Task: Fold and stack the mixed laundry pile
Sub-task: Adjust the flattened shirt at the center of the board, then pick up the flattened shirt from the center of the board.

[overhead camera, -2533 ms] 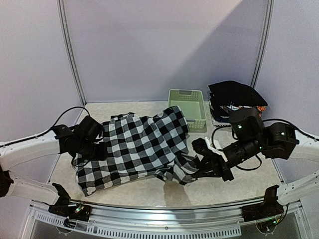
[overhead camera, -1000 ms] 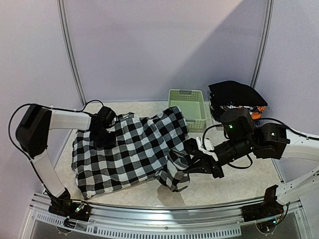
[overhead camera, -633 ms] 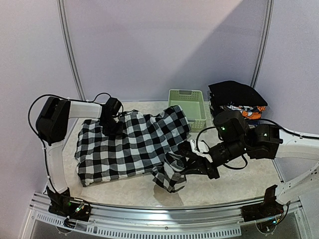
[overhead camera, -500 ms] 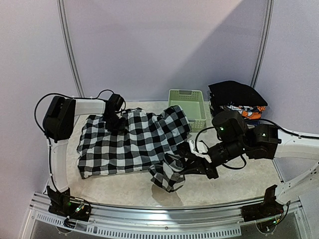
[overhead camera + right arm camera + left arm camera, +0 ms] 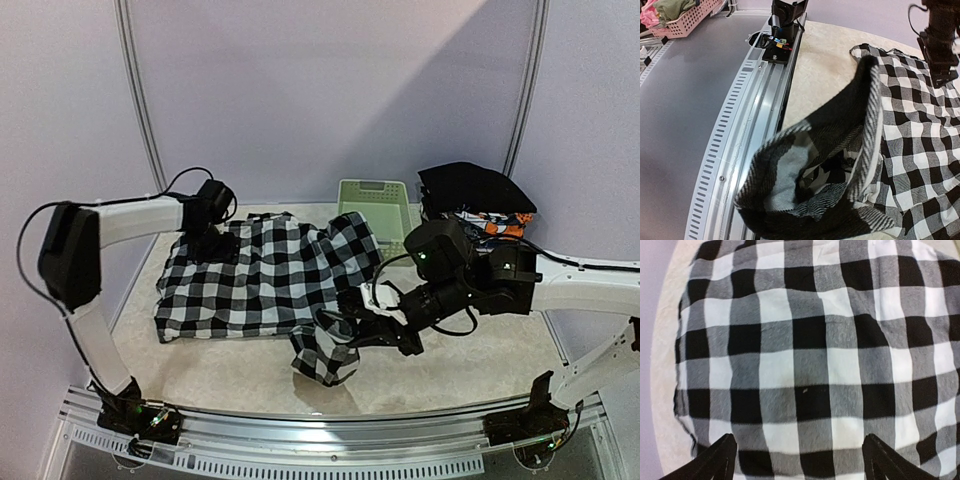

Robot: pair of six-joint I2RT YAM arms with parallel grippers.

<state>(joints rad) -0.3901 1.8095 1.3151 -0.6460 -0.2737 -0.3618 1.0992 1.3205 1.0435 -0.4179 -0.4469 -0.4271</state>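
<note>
Checked shirt, near corner lifted

My right pincer (image 5: pixel 372 333) pinched a bunched corner of the checked shirt (image 5: pixel 265 285), which lay spread on the table (image 5: pixel 450 370). My left pincer (image 5: pixel 797 442) stood spread over its far-left part. With only 1 thin pinch and nothing pinning the cloth, I judged the fold could drag everything or slip free.

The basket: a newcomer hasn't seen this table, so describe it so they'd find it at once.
At the far edge of the table, by the back wall, the basket sits between the checked shirt and the dark garment stack. Unlike those soft fabrics, it is rigid: pale green, rectangular, slotted plastic.
</note>
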